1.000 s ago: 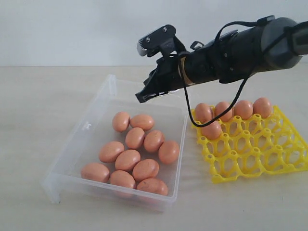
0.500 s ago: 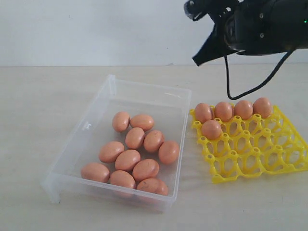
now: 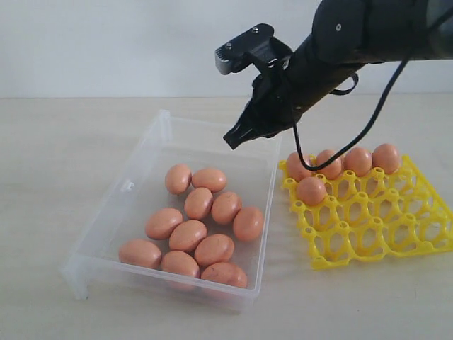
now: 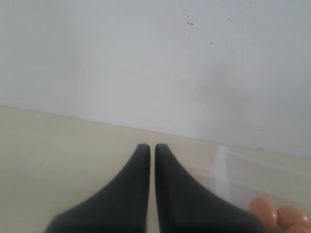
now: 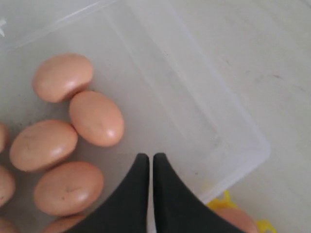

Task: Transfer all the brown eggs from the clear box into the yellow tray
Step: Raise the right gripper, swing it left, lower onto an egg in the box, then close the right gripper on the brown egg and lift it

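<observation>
Several brown eggs point(image 3: 200, 227) lie loose in the clear box point(image 3: 141, 180) at centre left. The yellow tray point(image 3: 396, 234) stands to its right with several eggs point(image 3: 343, 164) in its far cups. My right gripper point(image 3: 233, 139) hangs shut and empty above the box's far right corner, in the air over the eggs point(image 5: 96, 118). In the right wrist view the box wall point(image 5: 228, 107) runs past the gripper point(image 5: 147, 156). My left gripper point(image 4: 149, 146) is shut and empty over bare table beside the box corner point(image 4: 221, 162); it is out of the exterior view.
The pale wooden table point(image 3: 49, 163) surrounds the box and tray, and a white wall point(image 3: 106, 42) rises behind. The black right arm point(image 3: 354, 42) and its cable point(image 3: 368, 124) reach in from the upper right above the tray.
The right gripper rose to the upper right half a second ago, then came back down and left over the box's far right corner. Eggs, box and tray have not moved.
</observation>
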Tool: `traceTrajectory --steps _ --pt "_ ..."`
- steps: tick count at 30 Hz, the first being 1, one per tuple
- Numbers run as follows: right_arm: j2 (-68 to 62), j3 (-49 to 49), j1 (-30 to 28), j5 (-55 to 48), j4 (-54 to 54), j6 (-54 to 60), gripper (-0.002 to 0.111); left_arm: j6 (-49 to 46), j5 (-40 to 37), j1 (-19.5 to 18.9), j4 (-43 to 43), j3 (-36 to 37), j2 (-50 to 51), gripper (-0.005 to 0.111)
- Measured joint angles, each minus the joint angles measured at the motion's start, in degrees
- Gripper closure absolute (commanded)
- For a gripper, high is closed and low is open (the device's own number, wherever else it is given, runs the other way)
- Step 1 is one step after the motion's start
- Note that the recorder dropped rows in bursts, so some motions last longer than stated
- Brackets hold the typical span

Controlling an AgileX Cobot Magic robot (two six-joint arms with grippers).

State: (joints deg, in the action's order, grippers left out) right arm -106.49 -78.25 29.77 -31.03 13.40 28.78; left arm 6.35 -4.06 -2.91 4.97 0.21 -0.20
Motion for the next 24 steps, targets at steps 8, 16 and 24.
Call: traceTrajectory --steps 8,16,24 --pt "-7.25 -6.25 2.83 0.49 3.63 7.38 0.079 0.0 0.0 0.0 0.0 0.0 0.0 0.103" --pt "-13.71 -12.23 6.18 3.24 3.74 10.13 0.055 0.0 0.0 0.0 0.0 0.0 0.0 0.103" --pt "-17.57 -13.58 6.18 3.35 3.71 12.93 0.055 0.0 0.0 0.0 0.0 0.0 0.0 0.103"
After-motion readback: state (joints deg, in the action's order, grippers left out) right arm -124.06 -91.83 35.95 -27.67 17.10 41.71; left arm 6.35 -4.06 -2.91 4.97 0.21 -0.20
